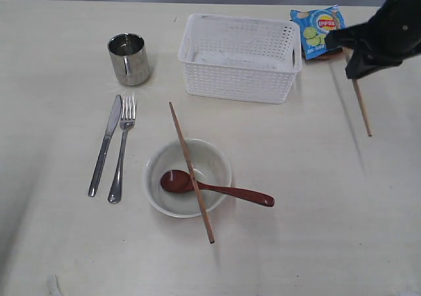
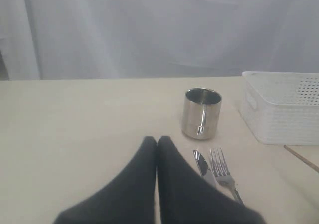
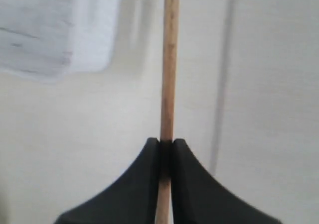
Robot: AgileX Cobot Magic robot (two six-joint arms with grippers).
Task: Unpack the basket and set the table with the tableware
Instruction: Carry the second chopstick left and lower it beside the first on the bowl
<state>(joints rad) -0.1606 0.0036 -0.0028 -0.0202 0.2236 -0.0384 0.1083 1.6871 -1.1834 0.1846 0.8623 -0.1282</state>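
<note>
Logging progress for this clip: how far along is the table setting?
Done: cup, knife, fork, bowl with spoon and one chopstick across it are laid out; the basket looks empty. In hand: the right fingers pinch the second chopstick above the table. Left: lay it beside its mate.

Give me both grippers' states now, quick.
Left gripper: closed, empty.
Right gripper: closed on a chopstick.
</note>
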